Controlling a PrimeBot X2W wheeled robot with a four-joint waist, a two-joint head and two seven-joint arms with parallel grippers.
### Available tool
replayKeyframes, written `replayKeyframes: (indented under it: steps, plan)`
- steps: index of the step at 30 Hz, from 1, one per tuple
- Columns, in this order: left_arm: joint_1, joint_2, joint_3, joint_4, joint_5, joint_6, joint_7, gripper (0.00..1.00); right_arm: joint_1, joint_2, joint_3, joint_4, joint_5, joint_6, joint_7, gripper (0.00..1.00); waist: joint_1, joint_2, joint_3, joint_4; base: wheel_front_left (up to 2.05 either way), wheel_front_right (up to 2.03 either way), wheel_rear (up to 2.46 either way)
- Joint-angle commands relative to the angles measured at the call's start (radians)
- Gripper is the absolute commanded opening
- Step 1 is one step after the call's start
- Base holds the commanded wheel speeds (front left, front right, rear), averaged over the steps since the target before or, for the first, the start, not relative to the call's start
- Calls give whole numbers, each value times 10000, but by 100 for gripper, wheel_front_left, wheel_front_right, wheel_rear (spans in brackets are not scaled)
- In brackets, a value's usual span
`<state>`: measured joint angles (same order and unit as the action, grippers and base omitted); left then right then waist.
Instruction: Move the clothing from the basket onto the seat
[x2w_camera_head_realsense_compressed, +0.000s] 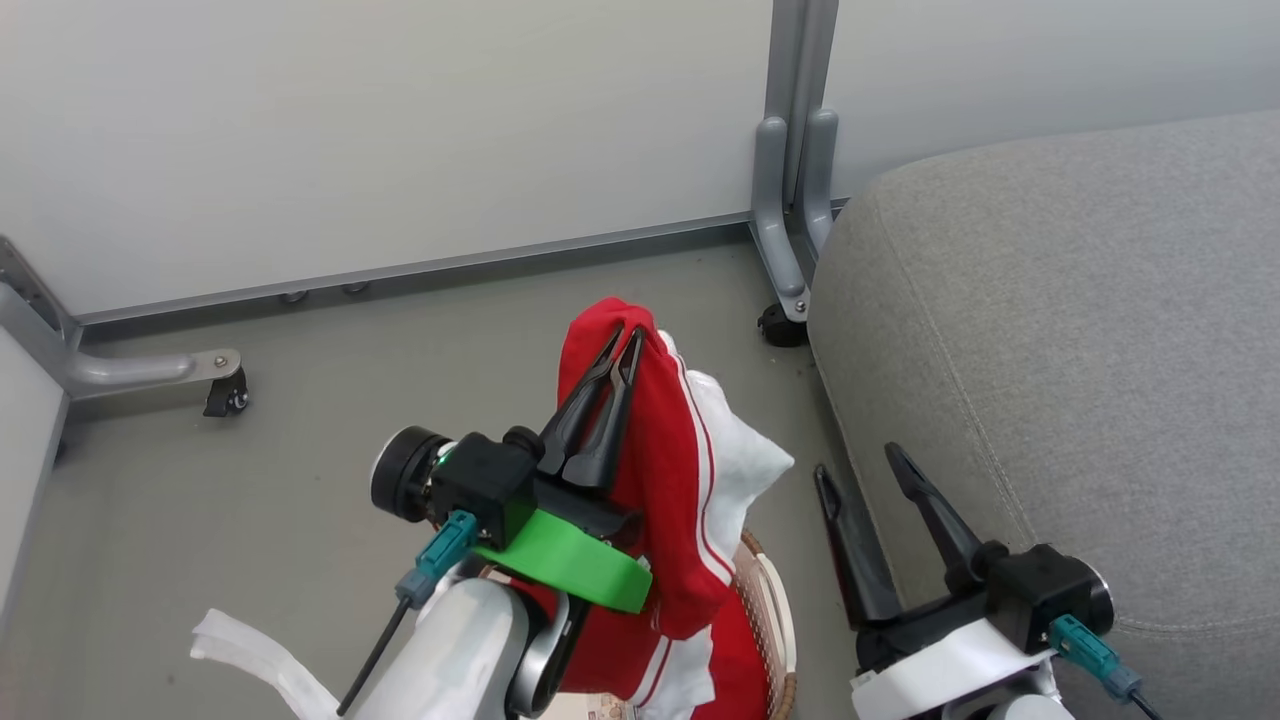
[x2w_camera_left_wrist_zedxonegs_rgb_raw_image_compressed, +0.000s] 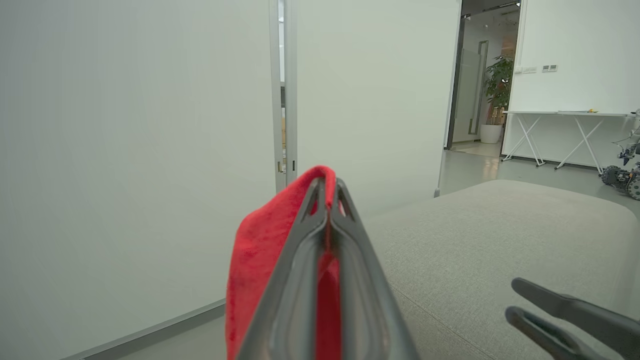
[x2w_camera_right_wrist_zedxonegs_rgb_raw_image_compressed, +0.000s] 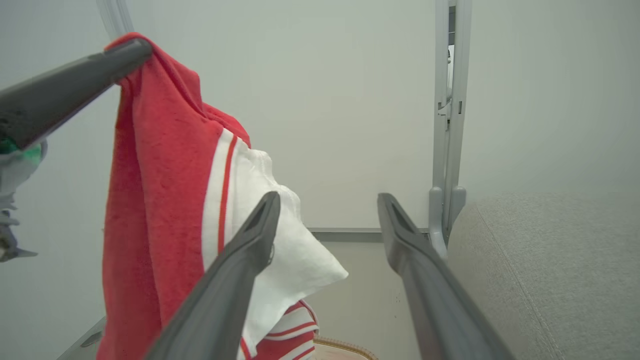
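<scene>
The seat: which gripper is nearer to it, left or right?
Right. The right gripper hovers open at the edge of the seat; the left gripper, shut on the clothing, is farther off, above the basket.

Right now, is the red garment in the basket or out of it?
Mostly out: the left gripper, shut on its top fold, holds the clothing above the basket; whether its lower end clears the rim, cannot tell.
</scene>
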<state>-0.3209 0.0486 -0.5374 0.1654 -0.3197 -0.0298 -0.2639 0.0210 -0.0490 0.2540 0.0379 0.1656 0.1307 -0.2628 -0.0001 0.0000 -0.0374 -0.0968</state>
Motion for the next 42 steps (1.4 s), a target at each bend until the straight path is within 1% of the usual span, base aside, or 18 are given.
replayKeyframes:
  steps: [1,3,11,17,21,24,26,27,28,29,34,42]
  plan:
    - [-178,34,-60,-58,-94,132,-7,0,29,-27,154,-21,187,0,-31,100,1,0,6,13,0,0,0]
    - [-289,31,-247,-93,-108,253,-9,0,-60,-32,281,-62,536,-1,-31,100,1,0,20,22,0,0,0]
    - [-874,32,-1385,-526,-559,648,-7,0,-787,-27,1195,-133,937,0,-31,100,1,0,135,141,0,0,0]
    - [-1414,32,-2155,-778,-909,1129,-9,0,-1326,-32,1708,-301,1156,0,-31,100,1,0,217,264,0,0,0]
    - [-1726,31,-2533,-1042,-1240,1393,-8,0,-1423,-32,1733,121,922,0,-31,100,1,0,255,368,0,0,0]
    - [-1947,29,-2768,-1246,-1437,1544,-8,0,-1301,-29,1594,739,824,0,-31,100,1,0,271,460,0,0,0]
    - [-2029,31,-2886,-1299,-1484,1630,-9,0,-1296,-24,1686,1059,829,0,-30,100,1,0,277,502,0,0,0]
    - [-2064,29,-2910,-1317,-1487,1641,-8,0,-1322,-23,1711,1108,836,0,-31,66,1,0,279,514,0,0,0]
    - [-2102,29,-2924,-1322,-1493,1659,-8,0,-1349,-29,1721,1133,855,0,-31,22,1,0,284,523,0,0,0]
    - [-2143,29,-2928,-1281,-1466,1692,-9,0,-1361,-27,1851,1213,836,0,-30,0,1,0,294,534,0,0,0]
    - [-2101,27,-2776,-984,-1317,1707,-8,0,-1413,-29,1987,1212,755,0,-31,0,1,0,357,499,0,0,0]
    - [-1957,32,-2562,-471,-1266,1755,-8,0,-1388,-27,1869,1181,687,0,-31,0,1,0,444,456,0,0,0]
